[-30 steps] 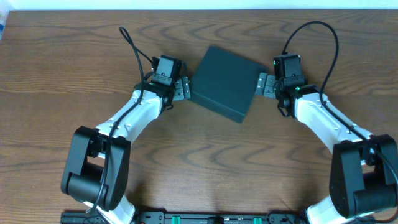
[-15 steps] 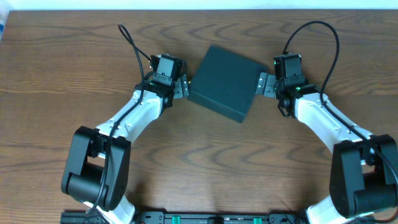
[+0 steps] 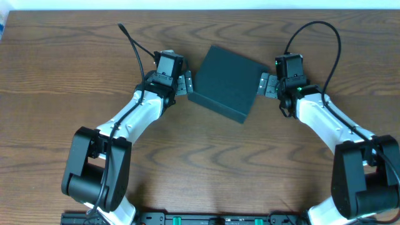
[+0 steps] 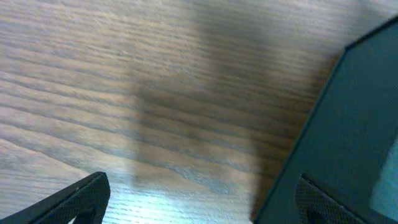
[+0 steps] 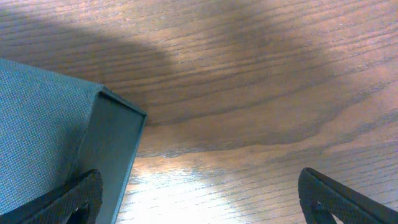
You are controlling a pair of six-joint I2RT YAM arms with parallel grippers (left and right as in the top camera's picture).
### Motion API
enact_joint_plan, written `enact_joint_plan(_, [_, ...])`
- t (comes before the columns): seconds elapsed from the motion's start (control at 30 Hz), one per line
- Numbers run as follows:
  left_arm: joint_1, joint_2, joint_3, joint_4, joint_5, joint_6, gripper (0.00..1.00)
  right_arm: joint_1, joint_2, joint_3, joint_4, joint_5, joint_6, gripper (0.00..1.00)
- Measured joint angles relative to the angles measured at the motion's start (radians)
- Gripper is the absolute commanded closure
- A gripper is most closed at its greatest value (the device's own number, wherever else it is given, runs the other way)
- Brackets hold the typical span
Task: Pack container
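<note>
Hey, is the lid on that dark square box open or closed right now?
Closed: the dark teal square cardboard box shows a flat unbroken top from overhead, no flap raised.

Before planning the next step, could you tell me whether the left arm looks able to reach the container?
Probably yes: the left tool sits open right beside the container's left edge, and nothing shows between them in the overhead or wrist view.

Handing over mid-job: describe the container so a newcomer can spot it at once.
Start at the brown wooden table, in the far-middle area where both arms reach in. Between the left gripper and the right gripper sits the container, closed. It is the only box there: dark teal-black, matte, square, turned askew to the table's edges.
</note>
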Motion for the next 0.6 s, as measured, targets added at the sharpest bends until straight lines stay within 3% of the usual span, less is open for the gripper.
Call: enact_joint_plan(0.6, [-0.056, -0.02, 0.0, -0.117, 0.111, -0.119, 0.04, -0.01, 0.0, 0.0, 0.067, 0.04, 0.0, 0.01])
